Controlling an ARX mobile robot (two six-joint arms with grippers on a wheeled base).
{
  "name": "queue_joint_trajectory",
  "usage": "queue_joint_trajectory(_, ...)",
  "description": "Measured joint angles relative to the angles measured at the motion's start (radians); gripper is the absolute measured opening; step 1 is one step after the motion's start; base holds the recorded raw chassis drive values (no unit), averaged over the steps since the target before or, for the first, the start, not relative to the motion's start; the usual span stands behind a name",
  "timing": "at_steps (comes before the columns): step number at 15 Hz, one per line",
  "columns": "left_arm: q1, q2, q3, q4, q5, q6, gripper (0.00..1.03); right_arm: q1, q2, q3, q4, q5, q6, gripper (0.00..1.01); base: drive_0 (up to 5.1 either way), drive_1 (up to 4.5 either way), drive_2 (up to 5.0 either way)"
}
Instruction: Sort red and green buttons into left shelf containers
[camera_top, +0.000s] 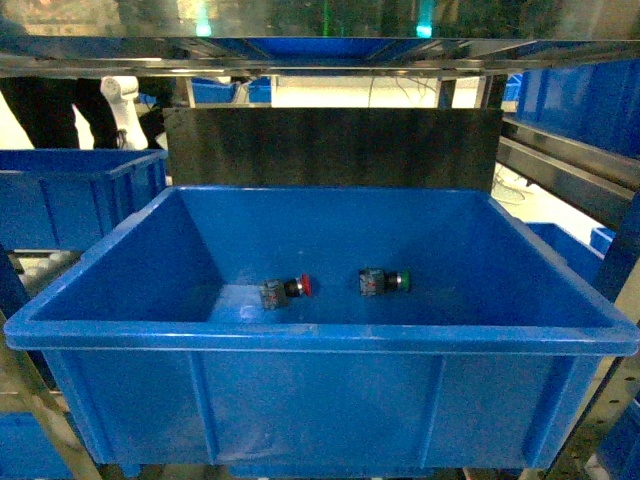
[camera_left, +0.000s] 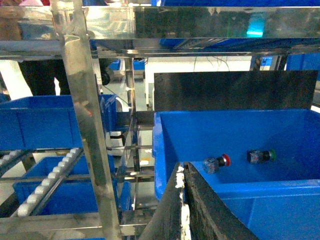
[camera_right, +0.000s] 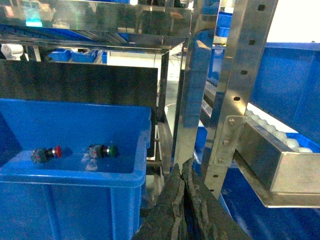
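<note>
Blue bin (camera_top: 320, 335) cropped below, red button (camera_top: 287, 290), green button (camera_top: 383, 282) inside, both grippers closed, empty.

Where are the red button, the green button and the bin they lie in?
red button (camera_top: 287, 290): head view, on the grey body just behind the red cap.
green button (camera_top: 384, 282): head view, mid-length, between grey body and green cap.
blue bin (camera_top: 320, 338): head view, on the front rim.

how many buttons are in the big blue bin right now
2. The red button lies on its side on the bin floor, left of centre; the green button lies to its right, apart from it. The bin floor shows fully, so none seem hidden.
</note>
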Motion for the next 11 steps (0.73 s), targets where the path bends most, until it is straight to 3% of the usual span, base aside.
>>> queue_joint_trajectory(6,0.000,0.000,0.000,0.006,-0.002,-0.001,0.05,0.000,0.000,0.000,-0.005,0.000,0.000,0.02,0.0,0.00,0.0)
queue_joint_trajectory(11,0.000,0.000,0.000,0.006,-0.002,-0.001,0.68,0.000,0.000,0.000,-0.005,0.000,0.000,0.63,0.0,0.00,0.0)
